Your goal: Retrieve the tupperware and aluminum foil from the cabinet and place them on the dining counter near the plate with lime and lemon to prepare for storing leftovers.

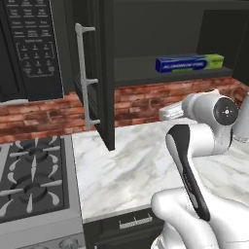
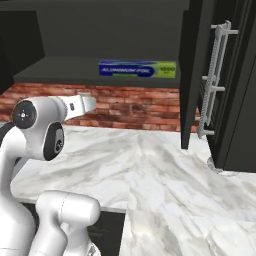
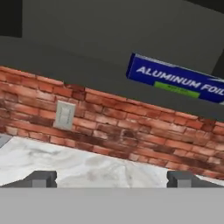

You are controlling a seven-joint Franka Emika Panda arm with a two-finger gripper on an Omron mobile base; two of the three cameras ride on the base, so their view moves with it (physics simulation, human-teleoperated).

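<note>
The aluminum foil [image 1: 189, 63] is a long blue box with a green end. It lies on the bottom shelf of the open dark cabinet [image 1: 170, 75]. In the right base view the aluminum foil [image 2: 137, 69] sits near the shelf's front edge. My gripper [image 3: 112, 179] is open, with nothing between its fingertips [image 3: 41, 178]. It hovers over the marble worktop, below the shelf, facing the brick wall. The aluminum foil [image 3: 175, 78] stands up and to the right of it. My hand [image 1: 170, 113] hangs under the shelf. The tupperware, dining counter, plate, lime and lemon are out of view.
One cabinet door [image 1: 104, 73] with a silver bar handle [image 1: 85, 78] juts out over the worktop [image 1: 131, 165]; another door [image 2: 192, 75] stands open on the other side. A black microwave [image 1: 29, 44] hangs above the stove [image 1: 31, 175]. A wall outlet [image 3: 64, 114] is set in the bricks.
</note>
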